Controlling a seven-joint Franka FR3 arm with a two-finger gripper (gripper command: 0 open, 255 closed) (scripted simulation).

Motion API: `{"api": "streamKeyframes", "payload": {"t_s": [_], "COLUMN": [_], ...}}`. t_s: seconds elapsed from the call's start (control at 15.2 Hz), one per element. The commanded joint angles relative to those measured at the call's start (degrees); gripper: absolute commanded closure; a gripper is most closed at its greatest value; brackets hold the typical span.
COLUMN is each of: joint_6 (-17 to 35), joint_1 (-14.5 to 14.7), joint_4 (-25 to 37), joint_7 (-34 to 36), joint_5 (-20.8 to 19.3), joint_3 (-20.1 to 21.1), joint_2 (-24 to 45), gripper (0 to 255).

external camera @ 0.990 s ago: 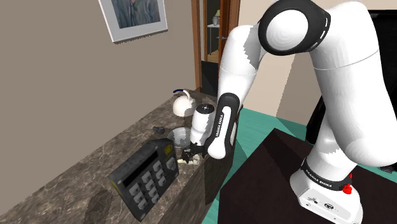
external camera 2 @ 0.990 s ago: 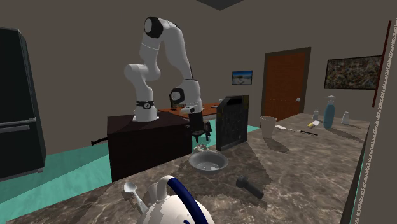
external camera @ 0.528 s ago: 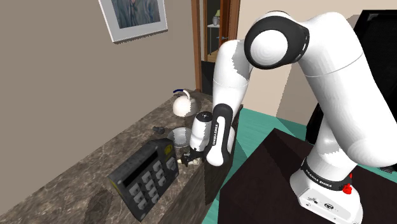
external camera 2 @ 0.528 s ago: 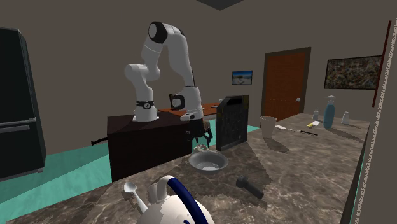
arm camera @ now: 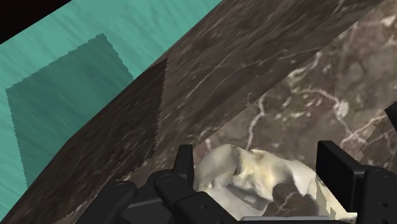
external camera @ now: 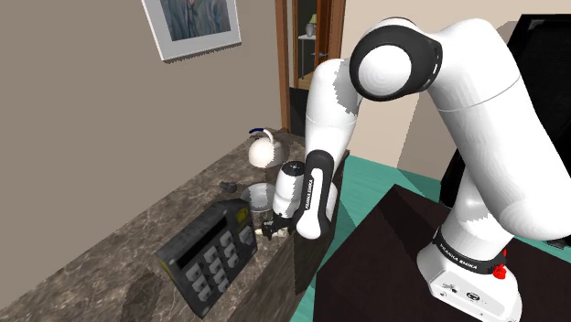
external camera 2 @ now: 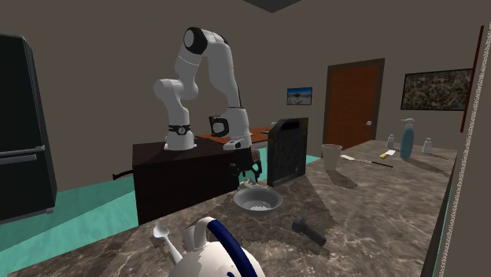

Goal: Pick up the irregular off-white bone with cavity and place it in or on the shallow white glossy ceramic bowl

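The off-white bone [arm camera: 254, 179], lumpy with a hollow, lies on the dark marble counter [arm camera: 305, 76] near its front edge. My black gripper [arm camera: 259, 168] is lowered over it and open: the bone sits between the fingers, with one fingertip [arm camera: 184, 165] close against it and the other [arm camera: 335, 167] just clear. In the shoulder view the gripper [external camera: 272, 228] hangs low at the counter edge, just in front of the shallow bowl [external camera: 259, 195]. The second exterior view has the gripper [external camera 2: 248, 174] just behind the bowl [external camera 2: 258, 199].
A black keypad device [external camera: 208, 256] stands close to the gripper on the shoulder view's left. A white kettle [external camera: 263, 149] and a small black object [external camera: 229, 187] lie beyond the bowl. The counter drops to teal floor [arm camera: 57, 57] beside the bone. The dark stand [external camera: 393, 265] is nearby.
Over the last second the arm came down and brought the gripper low around the bone. In the last half second it has barely moved.
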Motion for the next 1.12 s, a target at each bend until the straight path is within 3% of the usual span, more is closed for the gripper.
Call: {"api": "streamKeyframes", "payload": {"t_s": [0.0, 0.53, 1.06], "joint_6": [0.0, 0.0, -4.4], "joint_1": [0.0, 0.0, -0.3], "joint_4": [0.0, 0.0, -3.3], "joint_7": [0.0, 0.0, -0.1], "joint_5": [0.0, 0.0, -0.1], "joint_3": [0.0, 0.0, 0.2], "joint_2": [0.0, 0.0, -7.7], "gripper": [255, 255, 255]}}
